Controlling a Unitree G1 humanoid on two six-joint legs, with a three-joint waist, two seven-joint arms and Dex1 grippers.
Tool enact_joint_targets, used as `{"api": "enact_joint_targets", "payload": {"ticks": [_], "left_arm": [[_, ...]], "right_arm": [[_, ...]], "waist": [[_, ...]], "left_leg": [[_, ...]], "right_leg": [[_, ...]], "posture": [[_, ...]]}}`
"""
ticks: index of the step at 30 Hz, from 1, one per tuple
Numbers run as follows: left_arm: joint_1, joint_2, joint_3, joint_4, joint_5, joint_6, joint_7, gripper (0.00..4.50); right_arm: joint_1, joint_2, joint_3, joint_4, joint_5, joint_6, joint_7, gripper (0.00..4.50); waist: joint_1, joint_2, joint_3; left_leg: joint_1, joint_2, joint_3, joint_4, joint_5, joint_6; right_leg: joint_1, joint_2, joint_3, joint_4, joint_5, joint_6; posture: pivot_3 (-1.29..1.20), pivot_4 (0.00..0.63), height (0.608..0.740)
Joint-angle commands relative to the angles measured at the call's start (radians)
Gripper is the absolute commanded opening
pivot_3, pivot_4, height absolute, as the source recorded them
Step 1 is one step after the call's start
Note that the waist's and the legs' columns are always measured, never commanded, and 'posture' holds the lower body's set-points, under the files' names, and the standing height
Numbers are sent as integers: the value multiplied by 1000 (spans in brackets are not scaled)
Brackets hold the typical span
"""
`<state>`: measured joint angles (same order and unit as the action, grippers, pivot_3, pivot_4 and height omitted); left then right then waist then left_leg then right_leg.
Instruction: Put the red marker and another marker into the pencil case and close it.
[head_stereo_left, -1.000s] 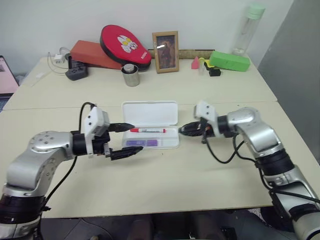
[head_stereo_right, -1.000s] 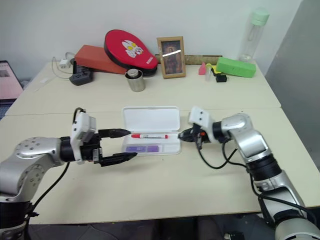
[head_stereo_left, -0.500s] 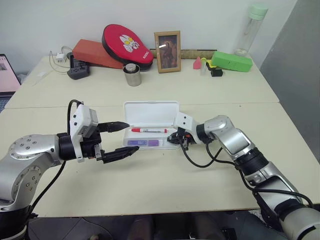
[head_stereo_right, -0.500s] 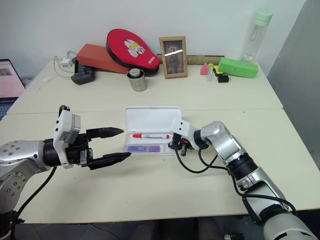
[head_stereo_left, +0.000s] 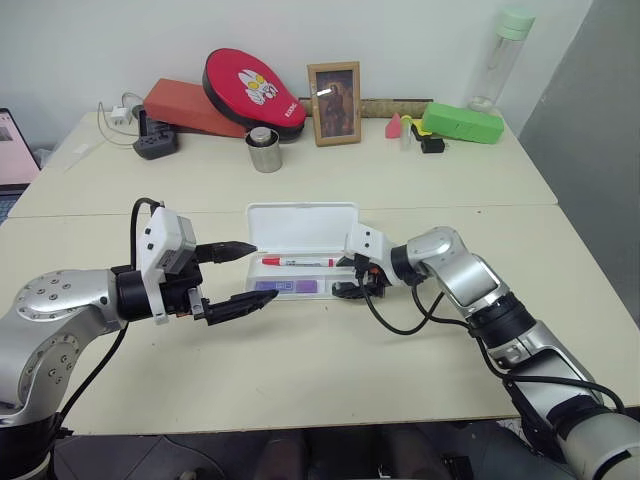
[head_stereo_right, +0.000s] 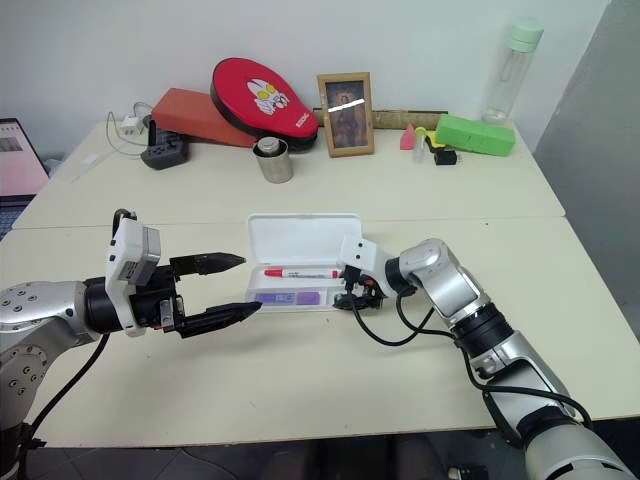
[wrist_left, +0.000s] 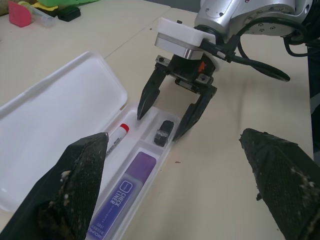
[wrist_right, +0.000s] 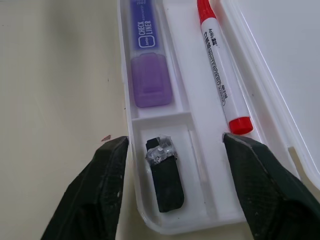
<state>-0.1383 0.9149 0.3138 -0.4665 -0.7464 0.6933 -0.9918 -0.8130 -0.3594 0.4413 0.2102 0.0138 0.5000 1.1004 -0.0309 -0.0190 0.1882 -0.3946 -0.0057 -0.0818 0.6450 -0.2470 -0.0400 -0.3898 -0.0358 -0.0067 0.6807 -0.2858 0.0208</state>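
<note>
The red marker (wrist_right: 220, 70) and purple marker (wrist_right: 147, 55) lie inside the open pencil case (head_stereo_left: 300, 225). Both grippers' fingers are spread and hold nothing. Only closing the lid is left.

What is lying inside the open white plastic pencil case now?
Inside the translucent white plastic pencil case lie a white-barrelled red-capped marker, a short purple marker and a small dark grey lump. Nothing covers them; the lid stands open.

In the right wrist view, the purple marker (wrist_right: 148, 60) and the red marker (wrist_right: 221, 70) both run off the picture's edge. The pencil case (wrist_right: 280, 45) lid is cropped too. The small print on the markers can be read in part.
</note>
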Motion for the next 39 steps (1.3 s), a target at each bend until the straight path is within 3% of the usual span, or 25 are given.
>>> {"api": "enact_joint_targets", "payload": {"ticks": [1,6,10,15,18,29,39], "left_arm": [[-1,3,58,-5,-16,-10,22,4500],[12,-11,90,11,-9,-21,48,4500],[12,-35,136,19,-30,-23,79,4500],[49,-57,200,22,-26,-34,105,4500],[78,-68,231,-5,-43,-28,118,4500],[143,-62,301,-37,-85,-24,148,4500],[158,-62,293,-53,-86,-31,161,4500]], "right_arm": [[-82,5,-103,-104,104,55,37,4394],[-243,37,-221,7,193,59,22,4456],[-413,71,-250,322,132,-67,-64,4456],[-579,111,-230,754,23,-249,-184,3268],[-614,133,-226,907,-29,-340,-261,2538],[-631,177,-224,1024,-122,-435,-274,27],[-619,194,-195,1038,-199,-482,-245,27]], "waist": [[0,0,0],[-2,0,0],[-2,0,0],[-3,0,0],[-3,0,0],[-5,0,0],[-7,0,0]], "left_leg": [[0,0,0,0,0,0],[0,0,-1,0,0,0],[1,0,1,-1,0,0],[1,0,4,-1,0,0],[0,0,4,-1,0,0],[-3,1,4,-1,0,0],[-3,1,6,-1,0,0]], "right_leg": [[0,0,0,0,0,0],[0,0,0,0,0,0],[0,0,0,0,0,0],[-1,0,1,0,0,0],[-1,-1,3,-1,0,0],[-7,-1,11,2,0,-1],[-8,-1,13,2,0,-1]], "posture": [[0,150,740],[0,150,740],[0,150,740],[0,150,740],[0,150,740],[0,150,740],[0,150,740]]}}
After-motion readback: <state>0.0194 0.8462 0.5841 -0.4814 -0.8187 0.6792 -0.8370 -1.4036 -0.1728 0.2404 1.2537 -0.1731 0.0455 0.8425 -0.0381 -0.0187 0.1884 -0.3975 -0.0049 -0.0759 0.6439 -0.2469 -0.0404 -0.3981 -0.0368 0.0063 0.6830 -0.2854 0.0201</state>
